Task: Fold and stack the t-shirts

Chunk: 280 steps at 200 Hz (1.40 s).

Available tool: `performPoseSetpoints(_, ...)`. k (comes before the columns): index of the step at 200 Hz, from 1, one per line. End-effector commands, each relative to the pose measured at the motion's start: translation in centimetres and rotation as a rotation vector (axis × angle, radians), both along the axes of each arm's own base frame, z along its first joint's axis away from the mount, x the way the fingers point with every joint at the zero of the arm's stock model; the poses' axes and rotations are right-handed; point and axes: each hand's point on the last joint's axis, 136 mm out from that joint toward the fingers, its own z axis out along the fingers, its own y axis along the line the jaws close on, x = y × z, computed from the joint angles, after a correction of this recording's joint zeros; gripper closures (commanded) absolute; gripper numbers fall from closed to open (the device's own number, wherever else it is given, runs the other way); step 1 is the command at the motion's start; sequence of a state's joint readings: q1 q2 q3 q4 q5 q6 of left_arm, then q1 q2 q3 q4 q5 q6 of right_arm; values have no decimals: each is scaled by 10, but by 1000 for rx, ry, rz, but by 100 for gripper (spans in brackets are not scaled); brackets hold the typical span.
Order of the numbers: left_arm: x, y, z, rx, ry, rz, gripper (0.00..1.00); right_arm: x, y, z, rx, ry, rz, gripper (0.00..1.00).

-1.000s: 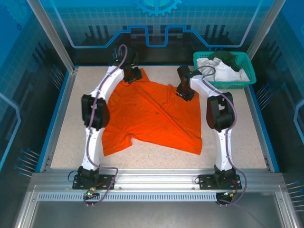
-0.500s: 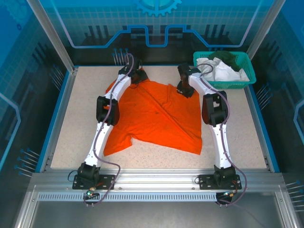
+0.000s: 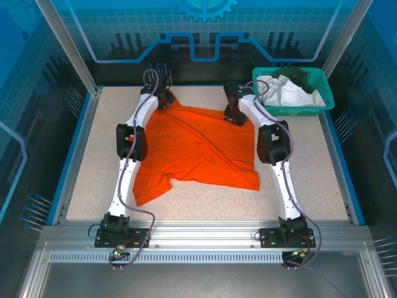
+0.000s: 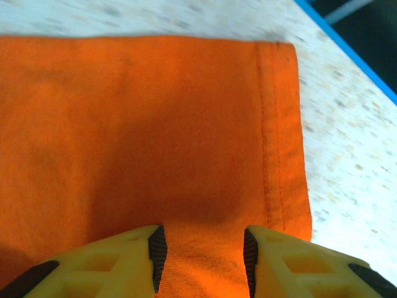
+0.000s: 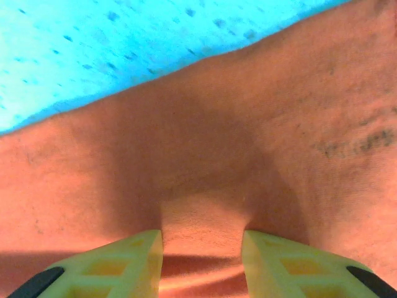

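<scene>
Bright orange fabric short-sleeved t-shirt [image 3: 198,152] lies spread and creased at frame centre. Left hand [image 4: 203,251] and right hand [image 5: 201,245] are each part open near its upper edge.

Bright even top light; wrist views soft; dark shadow on orange t-shirt [image 4: 186,186].

Overhead and wrist close-ups, shared t-shirt [image 3: 198,146]

Basket [image 3: 298,111] far right of t-shirt [image 3: 198,152]
</scene>
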State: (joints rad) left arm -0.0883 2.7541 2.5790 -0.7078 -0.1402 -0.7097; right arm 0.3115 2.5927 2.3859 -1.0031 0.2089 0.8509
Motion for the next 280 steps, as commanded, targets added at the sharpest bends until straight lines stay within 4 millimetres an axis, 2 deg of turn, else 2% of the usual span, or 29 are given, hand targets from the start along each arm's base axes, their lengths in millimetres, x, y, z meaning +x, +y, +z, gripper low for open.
performPoseSetpoints(1, -30, 49, -25, 41, 133, 90, 53, 1, -3, -20, -24, 45, 17, 56)
performPoseSetpoints(18, -17, 40, -8, 10, 76, 34, 48, 18, -2, -15, 18, 4, 27, 50)
performPoseSetpoints(45, 0, 21, 24, -56, -20, -31, 41, 49, -6, 5, 98, -103, 8, 40)
performPoseSetpoints(62, 2, 18, 53, -73, -66, -46, 34, 64, -6, 15, 154, -160, 2, 39)
performPoseSetpoints(77, -1, 17, 84, -65, -103, -61, 22, 75, -3, 31, 204, -212, 11, 39)
performPoseSetpoints(93, -13, 19, 116, -34, -129, -71, 9, 84, 1, 51, 227, -270, 39, 37)
performPoseSetpoints(105, -28, 23, 138, -12, -146, -69, 4, 88, 5, 70, 243, -311, 61, 32)
performPoseSetpoints(130, -70, 20, 177, 0, -190, -49, 1, 82, 18, 117, 244, -380, 147, 26)
performPoseSetpoints(140, -92, 12, 182, 6, -178, -50, 1, 74, 20, 133, 222, -385, 173, 25)
performPoseSetpoints(148, -112, 5, 184, 7, -154, -48, 1, 64, 19, 146, 202, -377, 197, 24)
performPoseSetpoints(163, -157, -14, 169, -10, -71, -65, 2, 37, 14, 164, 168, -331, 208, 23)
performPoseSetpoints(174, -191, -26, 154, -17, -7, -88, 6, 8, 7, 169, 138, -265, 201, 22)
performPoseSetpoints(177, -201, -29, 149, -20, 14, -94, 7, 0, 6, 164, 129, -239, 203, 22)
performPoseSetpoints(181, -214, -33, 143, -24, 41, -105, 7, -12, 4, 174, 123, -239, 204, 23)
performPoseSetpoints(192, -250, -42, 125, -41, 116, -132, 10, -50, -4, 170, 102, -189, 197, 23)
performPoseSetpoints(208, -302, -49, 99, -56, 219, -159, 13, -110, -24, 156, 104, -134, 127, 24)
performPoseSetpoints(221, -342, -51, 79, -67, 294, -178, 17, -160, -41, 138, 118, -85, 64, 25)
performPoseSetpoints(222, -345, -51, 78, -67, 300, -177, 17, -169, -44, 135, 120, -77, 57, 25)
performPoseSetpoints(225, -354, -50, 75, -68, 316, -177, 18, -175, -45, 133, 125, -72, 52, 26)
performPoseSetpoints(233, -375, -49, 68, -68, 352, -186, 19, -206, -52, 120, 145, -43, 45, 27)
performPoseSetpoints(254, -420, -42, 64, -12, 414, -184, 21, -259, -63, 94, 185, 2, 42, 30)
performPoseSetpoints(273, -449, -35, 68, 39, 462, -149, 23, -285, -66, 79, 249, -6, 54, 33)
performPoseSetpoints(280, -460, -32, 69, 45, 489, -121, 23, -299, -69, 65, 258, 29, 52, 34)
